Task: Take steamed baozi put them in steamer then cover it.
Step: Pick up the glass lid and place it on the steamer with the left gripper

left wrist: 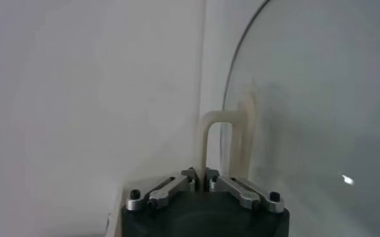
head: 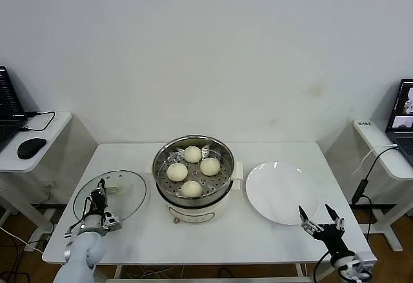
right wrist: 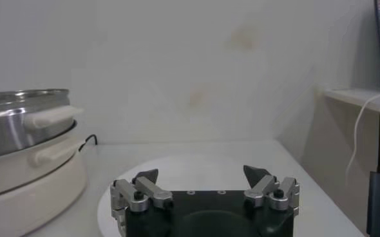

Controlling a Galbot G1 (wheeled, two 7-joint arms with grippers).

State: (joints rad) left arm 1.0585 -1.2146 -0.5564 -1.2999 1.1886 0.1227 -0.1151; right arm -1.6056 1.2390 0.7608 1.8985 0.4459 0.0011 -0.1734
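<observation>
left gripper (head: 98, 196) clamped on cover (head: 126, 196) handle, fingertips hidden, right gripper (head: 321, 217) wide open, empty

Cream-white baozi (head: 192, 173); shiny steel steamer (head: 222, 153) (perforated tray); white plate (head: 282, 193).

Count of items on and around the table.
Four steamed baozi (head: 192, 154) (head: 209, 165) (head: 177, 171) (head: 191, 188) in one steamer (head: 222, 151). One cover (head: 129, 196), glass, one cream handle (head: 113, 191). One white plate (head: 279, 191). One main table (head: 213, 238), two side desks (head: 48, 135) (head: 381, 151). Two laptops (head: 8, 106) (head: 403, 118), one per desk. One black mouse (head: 31, 147). Two grippers: left gripper (head: 99, 196), right gripper (head: 321, 217).
</observation>
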